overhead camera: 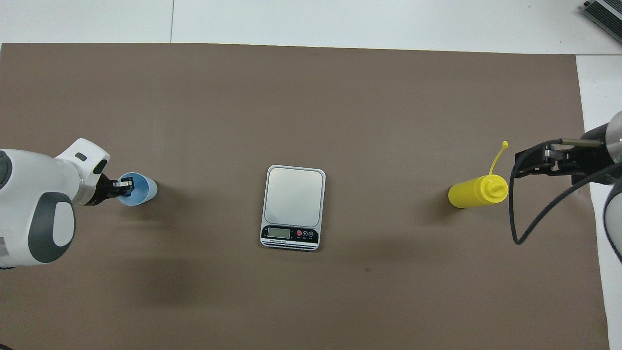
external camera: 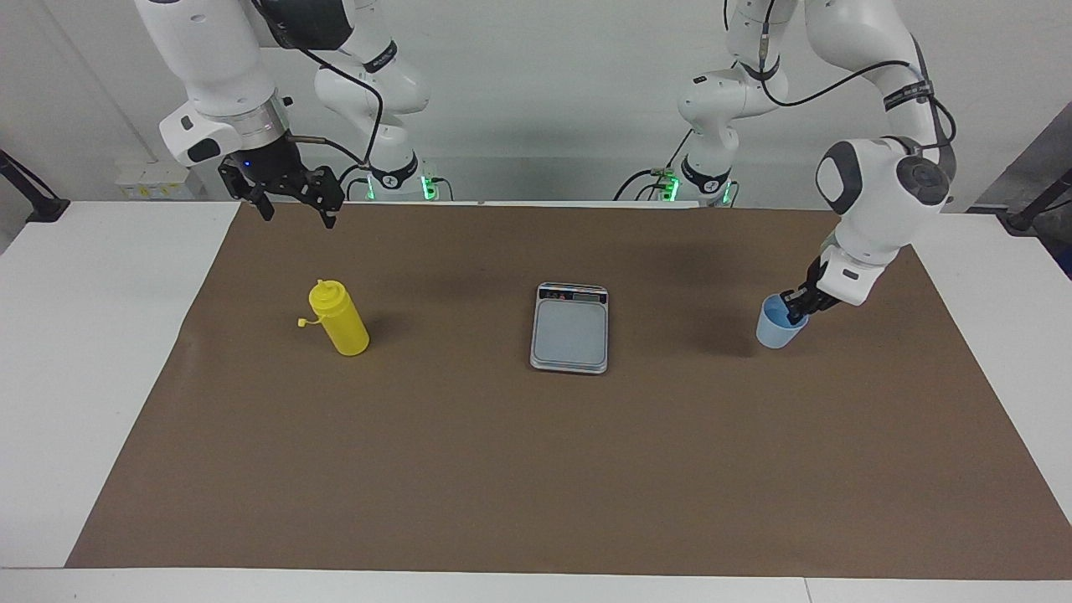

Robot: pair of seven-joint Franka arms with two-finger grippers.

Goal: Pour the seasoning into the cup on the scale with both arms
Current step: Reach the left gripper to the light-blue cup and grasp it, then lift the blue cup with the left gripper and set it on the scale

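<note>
The light blue cup (external camera: 777, 328) (overhead camera: 141, 189) is at the left arm's end of the mat. My left gripper (external camera: 796, 308) (overhead camera: 124, 187) is shut on its rim, one finger inside and one outside. The cup is upright, and I cannot tell whether it is on the mat or just above it. The silver-grey scale (external camera: 569, 328) (overhead camera: 294, 198) lies bare at the mat's middle, display toward the robots. The yellow seasoning bottle (external camera: 340, 322) (overhead camera: 475, 192) stands at the right arm's end, its cap hanging open. My right gripper (external camera: 296, 211) (overhead camera: 521, 165) is open and waits in the air above the mat, near the bottle.
A brown mat (external camera: 536, 469) covers most of the white table (external camera: 100, 335). A black cable (overhead camera: 534, 223) loops down from the right arm near the bottle.
</note>
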